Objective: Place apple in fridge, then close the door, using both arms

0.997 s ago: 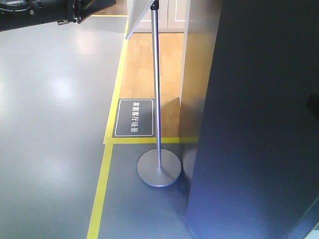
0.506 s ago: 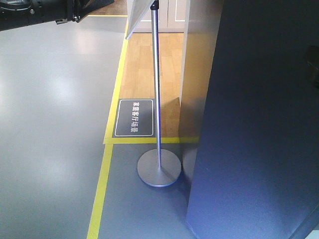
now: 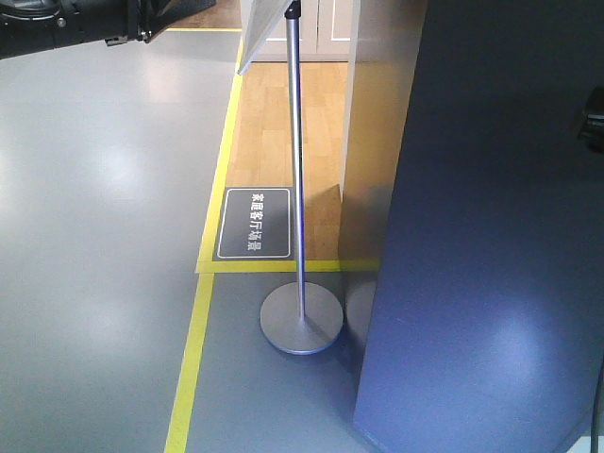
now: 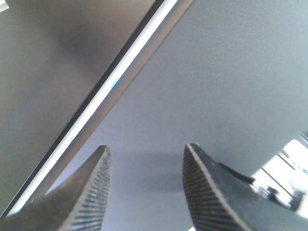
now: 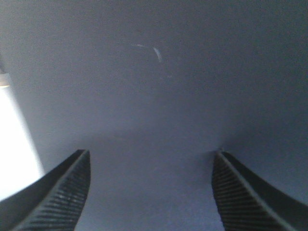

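CHANGE: door edge swung slightly over the last second | right end effector: spread, empty, door just ahead | left end effector: spread, empty, white seam above-left | apple: unseen, judged inside; closing under way.

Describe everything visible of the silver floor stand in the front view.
The silver stand is shiny grey metal: a thin pole standing upright on a flat round base. The base rests on the grey floor just nearer than the yellow tape line, close beside the dark grey fridge, which faintly reflects it. At the top, a tilted sign board is cut off by the frame.
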{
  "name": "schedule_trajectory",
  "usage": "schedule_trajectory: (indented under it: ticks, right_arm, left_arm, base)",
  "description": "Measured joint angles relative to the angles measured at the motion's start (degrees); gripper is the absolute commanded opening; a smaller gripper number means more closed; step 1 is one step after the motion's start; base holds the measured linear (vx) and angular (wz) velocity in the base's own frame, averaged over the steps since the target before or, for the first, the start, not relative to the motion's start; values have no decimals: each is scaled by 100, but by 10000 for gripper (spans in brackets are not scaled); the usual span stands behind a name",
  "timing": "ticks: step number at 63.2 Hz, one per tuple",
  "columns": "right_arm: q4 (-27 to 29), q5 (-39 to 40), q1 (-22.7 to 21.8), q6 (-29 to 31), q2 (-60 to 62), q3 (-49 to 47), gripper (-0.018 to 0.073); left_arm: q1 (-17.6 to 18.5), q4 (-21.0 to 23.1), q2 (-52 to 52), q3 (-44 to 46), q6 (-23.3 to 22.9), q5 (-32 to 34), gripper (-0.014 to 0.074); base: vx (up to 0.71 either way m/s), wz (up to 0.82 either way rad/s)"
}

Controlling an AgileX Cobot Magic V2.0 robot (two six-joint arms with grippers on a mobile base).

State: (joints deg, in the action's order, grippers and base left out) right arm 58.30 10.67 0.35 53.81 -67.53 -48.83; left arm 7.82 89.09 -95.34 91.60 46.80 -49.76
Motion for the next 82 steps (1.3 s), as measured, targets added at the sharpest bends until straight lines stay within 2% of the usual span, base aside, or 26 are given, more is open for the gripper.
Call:
schedule_trajectory:
  ticks: [44, 60, 66, 74, 82]
  right_arm:
    - [55, 106, 0, 302, -2319, -2222, 516]
    - [493, 160, 0, 330, -2711, -2726, 516]
    - [291, -3, -40, 638, -2875, -3010, 516]
    - [320, -23, -62, 821, -3093, -3325, 516]
    - [335, -393, -190, 1046, -3145, -3479, 516]
  left_arm:
    - [0, 0, 0, 0, 4, 163, 342]
    - [0, 0, 0, 0, 4, 176, 342]
    - [0, 0, 0, 0, 4, 214, 342]
    - [0, 0, 0, 0, 4, 245, 342]
    - [0, -4, 0, 0, 4, 253, 342]
  base:
    - [0, 0]
    - [0, 0]
    - [0, 0]
    - [0, 0]
    - [0, 0]
